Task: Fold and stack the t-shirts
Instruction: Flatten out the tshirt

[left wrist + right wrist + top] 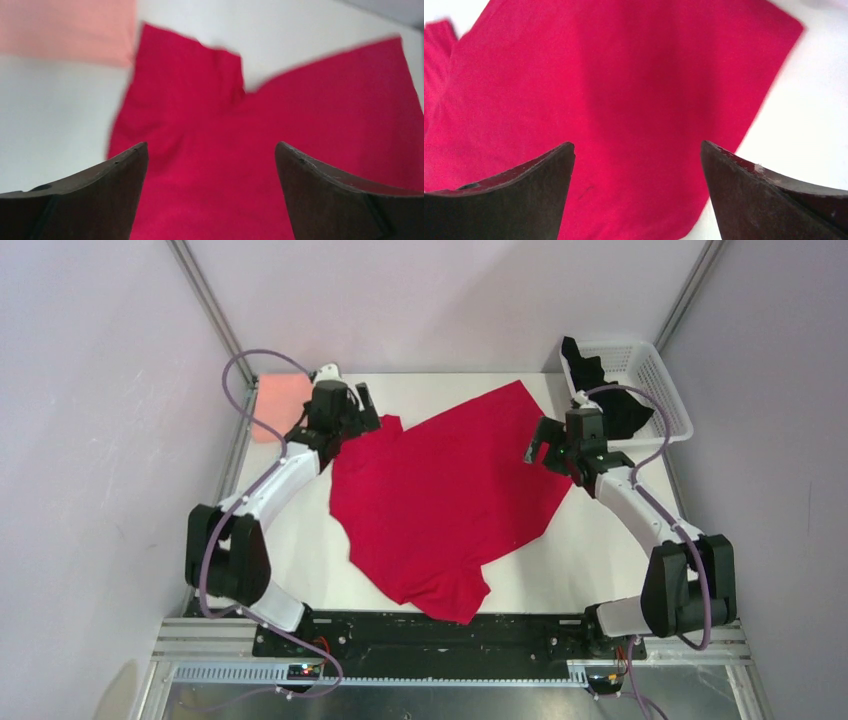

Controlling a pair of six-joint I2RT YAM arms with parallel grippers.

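**Watch out: the red shirt lies crooked**

The red shirt (445, 500) lies spread out in the middle of the table (600, 560). It is turned at a slant. One corner points to the far side, and its near end is bunched up close to the near edge.

Your left claw (362, 405) hangs over the far left sleeve. Your right claw (545, 445) hangs over the right side of the shirt. Both claws are spread wide and hold nothing.

Here is what could go wrong. If you fold the shirt while it lies at a slant, the sides may not match and you may get a lumpy fold. If a claw pinches only the top layer, the bottom layer may stay behind. If you pull the shirt toward the near side, the bunched end may slip off the table.

The pink shirt (278, 405) sits folded in the far left corner, just beside the left claw, so a careless sweep could knock it.

The white basket (668, 390) stands in the far right corner. The black shirt (585, 370) is in it, and part hangs over the rim. The right arm could snag it.
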